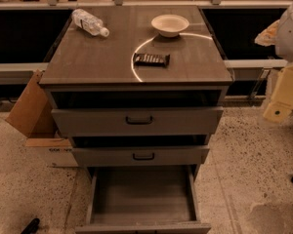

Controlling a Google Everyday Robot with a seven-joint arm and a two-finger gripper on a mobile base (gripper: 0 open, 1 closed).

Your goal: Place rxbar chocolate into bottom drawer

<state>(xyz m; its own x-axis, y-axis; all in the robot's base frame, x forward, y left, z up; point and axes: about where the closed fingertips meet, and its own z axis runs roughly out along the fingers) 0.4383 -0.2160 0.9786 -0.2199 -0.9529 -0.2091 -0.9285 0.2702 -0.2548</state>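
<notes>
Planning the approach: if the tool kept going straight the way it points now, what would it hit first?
The tool, at the right edge beside the cabinet, seems to point downward, so likely the speckled floor first; depth is unclear.

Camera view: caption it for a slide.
Rxbar chocolate on cabinet top, bottom drawer open below, gripper at right edge.

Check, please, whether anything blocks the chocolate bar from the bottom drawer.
Nothing visible: the dark-wrapped rxbar chocolate lies atop the cabinet, the grey bottom drawer stands open below; the gripper is at the right edge.
</notes>
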